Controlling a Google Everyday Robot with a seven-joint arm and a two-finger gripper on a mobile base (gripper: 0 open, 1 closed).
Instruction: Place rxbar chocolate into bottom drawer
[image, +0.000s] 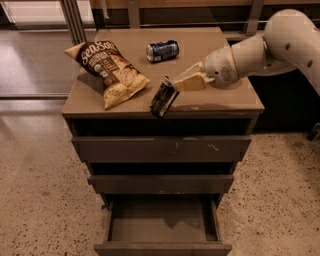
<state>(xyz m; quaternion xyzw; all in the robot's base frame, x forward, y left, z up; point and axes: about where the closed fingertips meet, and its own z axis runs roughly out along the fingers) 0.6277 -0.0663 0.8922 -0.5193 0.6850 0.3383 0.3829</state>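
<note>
The rxbar chocolate (163, 97), a dark flat bar with pale lettering, hangs tilted in the air over the front edge of the cabinet top. My gripper (173, 83) is shut on its upper end, with the tan fingers (190, 79) reaching in from the right. The bottom drawer (162, 224) is pulled open below, a shallow grey-brown box with nothing in it. The bar is above and slightly behind the drawer's opening.
A tan-and-brown chip bag (108, 69) lies on the left of the cabinet top (220, 100). A blue soda can (162, 50) lies on its side at the back. The two upper drawers (161, 149) are shut. My white arm (272, 47) reaches in from the right.
</note>
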